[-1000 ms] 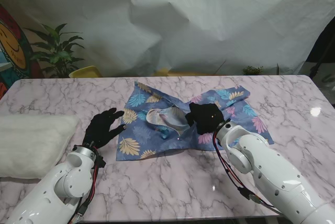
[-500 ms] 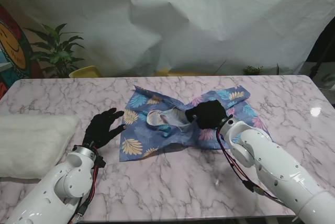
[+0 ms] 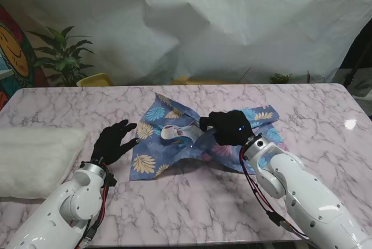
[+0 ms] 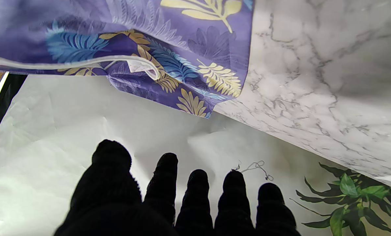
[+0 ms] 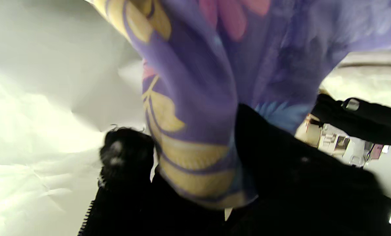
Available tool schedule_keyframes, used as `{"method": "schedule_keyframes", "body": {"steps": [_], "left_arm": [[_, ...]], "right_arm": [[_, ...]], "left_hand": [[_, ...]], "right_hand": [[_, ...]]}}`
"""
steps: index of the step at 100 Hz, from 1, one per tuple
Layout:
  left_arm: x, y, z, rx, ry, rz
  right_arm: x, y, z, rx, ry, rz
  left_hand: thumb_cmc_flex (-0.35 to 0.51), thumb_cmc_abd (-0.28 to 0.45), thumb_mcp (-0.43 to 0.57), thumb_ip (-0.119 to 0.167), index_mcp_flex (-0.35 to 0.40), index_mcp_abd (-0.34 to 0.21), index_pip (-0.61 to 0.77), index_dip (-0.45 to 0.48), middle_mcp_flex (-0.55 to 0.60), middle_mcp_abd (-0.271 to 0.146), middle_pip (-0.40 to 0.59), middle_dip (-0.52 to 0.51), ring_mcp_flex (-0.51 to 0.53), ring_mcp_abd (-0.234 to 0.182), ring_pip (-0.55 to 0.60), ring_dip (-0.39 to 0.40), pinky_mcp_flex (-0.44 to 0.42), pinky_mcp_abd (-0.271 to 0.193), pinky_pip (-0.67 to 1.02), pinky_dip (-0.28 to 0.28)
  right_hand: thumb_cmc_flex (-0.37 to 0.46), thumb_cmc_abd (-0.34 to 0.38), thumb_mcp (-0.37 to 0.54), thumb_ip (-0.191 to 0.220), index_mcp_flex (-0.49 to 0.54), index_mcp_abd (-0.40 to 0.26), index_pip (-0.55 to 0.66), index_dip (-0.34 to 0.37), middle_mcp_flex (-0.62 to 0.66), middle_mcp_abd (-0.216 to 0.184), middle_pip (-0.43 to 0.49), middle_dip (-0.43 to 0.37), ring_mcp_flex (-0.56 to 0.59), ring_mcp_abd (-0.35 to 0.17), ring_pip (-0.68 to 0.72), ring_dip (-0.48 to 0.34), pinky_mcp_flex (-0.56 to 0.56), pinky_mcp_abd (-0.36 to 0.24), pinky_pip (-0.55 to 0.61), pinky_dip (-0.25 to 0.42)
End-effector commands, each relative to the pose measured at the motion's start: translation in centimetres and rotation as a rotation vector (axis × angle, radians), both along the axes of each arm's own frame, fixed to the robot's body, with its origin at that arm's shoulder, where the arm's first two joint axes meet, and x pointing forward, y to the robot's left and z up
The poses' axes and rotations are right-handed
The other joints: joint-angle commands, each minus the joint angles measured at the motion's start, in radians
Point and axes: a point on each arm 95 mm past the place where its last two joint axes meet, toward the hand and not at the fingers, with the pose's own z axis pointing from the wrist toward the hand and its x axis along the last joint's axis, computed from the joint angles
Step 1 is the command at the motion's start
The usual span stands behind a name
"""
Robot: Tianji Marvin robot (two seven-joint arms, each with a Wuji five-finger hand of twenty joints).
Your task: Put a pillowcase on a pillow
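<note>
A blue pillowcase [image 3: 165, 144] with a leaf print lies crumpled in the middle of the marble table [image 3: 186, 202]. My right hand [image 3: 228, 127], in a black glove, is shut on a fold of the pillowcase [image 5: 195, 137] and holds that part raised off the table. The pillowcase's white-edged opening [image 3: 177, 132] gapes just left of this hand. My left hand [image 3: 115, 140] is held open above the table beside the pillowcase's left edge [image 4: 215, 82], its fingers [image 4: 198, 190] spread and apart from the cloth. A white fluffy pillow [image 3: 35, 159] lies at the table's left edge.
A white sheet [image 3: 232, 22] hangs behind the table. A potted plant [image 3: 64, 57] and a yellow object [image 3: 96, 79] stand beyond the far left corner. Bare marble lies nearer to me and to the right.
My right hand has lifted and pulled the gripped fold, bunching the pillowcase and drawing its right side in. The left hand has not moved.
</note>
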Motion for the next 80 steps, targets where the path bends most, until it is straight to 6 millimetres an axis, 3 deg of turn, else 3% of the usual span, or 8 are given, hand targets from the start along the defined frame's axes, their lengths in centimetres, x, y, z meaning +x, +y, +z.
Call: {"method": "schedule_keyframes", "body": {"steps": [1,22,33,52,62,71,75,80], "left_arm": [[-0.1,-0.3,0.0,-0.002,0.009,-0.005],[-0.1,-0.2,0.0,0.0,0.008,-0.008],[0.0,-0.2,0.0,-0.002,0.005,-0.006],[-0.1,-0.2,0.0,-0.001,0.001,-0.008],[-0.1,-0.2,0.0,-0.002,0.0,-0.007],[-0.1,-0.2,0.0,-0.002,-0.002,-0.007],[-0.1,-0.2,0.0,-0.003,-0.002,-0.008],[-0.1,-0.2,0.0,-0.003,-0.002,-0.009]], "right_arm": [[-0.5,0.0,-0.1,-0.08,-0.008,0.002],[-1.0,-0.7,-0.5,-0.233,-0.004,-0.006],[-1.4,-0.9,-0.6,-0.263,0.0,-0.022],[-2.1,-1.0,-0.3,-0.32,-0.029,-0.098],[-2.2,-1.0,0.0,-0.37,-0.052,-0.13],[-1.9,-1.1,0.1,-0.384,-0.094,-0.138],[-1.8,-1.1,0.1,-0.382,-0.108,-0.141],[-1.5,-1.2,0.0,-0.366,-0.126,-0.136]], "left_hand": [[0.014,0.042,-0.013,0.027,0.018,0.001,0.0,0.008,0.009,-0.01,0.001,0.01,0.023,-0.015,-0.001,0.011,0.001,0.01,0.014,0.013],[0.013,0.041,-0.013,0.027,0.019,0.0,0.0,0.008,0.009,-0.007,0.001,0.01,0.024,-0.016,0.0,0.011,0.002,0.01,0.015,0.013],[0.013,0.041,-0.013,0.027,0.021,0.001,0.002,0.009,0.009,-0.007,0.001,0.01,0.024,-0.016,0.0,0.011,0.001,0.01,0.014,0.013],[0.013,0.042,-0.013,0.027,0.021,0.0,0.002,0.009,0.009,-0.006,0.0,0.01,0.023,-0.014,0.0,0.011,0.001,0.011,0.014,0.013],[0.013,0.042,-0.013,0.027,0.021,-0.001,0.002,0.009,0.008,-0.005,0.0,0.01,0.024,-0.012,0.0,0.011,0.002,0.011,0.015,0.013],[0.013,0.043,-0.013,0.027,0.021,-0.003,0.002,0.009,0.008,-0.004,-0.001,0.009,0.023,-0.009,0.0,0.012,0.002,0.011,0.015,0.013],[0.013,0.043,-0.013,0.027,0.023,-0.009,0.003,0.01,0.007,-0.004,-0.001,0.009,0.023,-0.008,0.0,0.012,0.0,0.012,0.014,0.013],[0.012,0.044,-0.014,0.027,0.025,-0.011,0.004,0.01,0.007,-0.002,-0.002,0.009,0.023,-0.005,0.001,0.012,0.001,0.013,0.014,0.013]], "right_hand": [[-0.026,-0.13,0.157,-0.034,-0.028,0.101,-0.138,0.11,-0.096,-0.033,0.055,0.017,-0.043,-0.06,-0.011,0.039,-0.072,-0.057,-0.087,0.061],[-0.126,-0.244,0.285,-0.028,-0.067,0.178,-0.313,0.078,-0.238,-0.054,0.051,0.023,-0.198,-0.109,0.037,0.085,-0.225,-0.084,-0.205,0.045],[-0.072,-0.309,0.316,-0.044,-0.067,0.184,-0.323,0.069,-0.293,-0.032,0.075,0.025,-0.278,-0.114,0.107,0.051,-0.264,-0.081,-0.207,0.023],[0.049,-0.367,0.322,-0.028,-0.004,0.298,-0.4,0.033,-0.36,0.089,0.083,0.132,-0.365,-0.137,0.273,-0.029,-0.302,-0.061,-0.114,-0.001],[0.074,-0.372,0.326,-0.024,0.136,0.169,-0.389,0.044,-0.346,0.095,0.092,0.153,-0.36,-0.148,0.31,-0.045,-0.286,-0.057,-0.031,-0.101],[0.07,-0.35,0.324,-0.023,0.347,0.052,-0.35,0.063,-0.32,0.066,0.103,0.165,-0.344,-0.147,0.323,-0.052,-0.248,-0.065,0.0,-0.079],[0.051,-0.321,0.316,-0.024,0.436,0.035,-0.352,0.07,-0.307,0.054,0.107,0.165,-0.33,-0.153,0.318,-0.063,-0.222,-0.077,-0.028,0.013],[-0.004,-0.246,0.279,-0.028,0.514,-0.001,-0.263,-0.114,-0.285,0.044,0.113,0.151,-0.3,-0.154,0.302,-0.068,-0.2,-0.084,-0.036,0.055]]}}
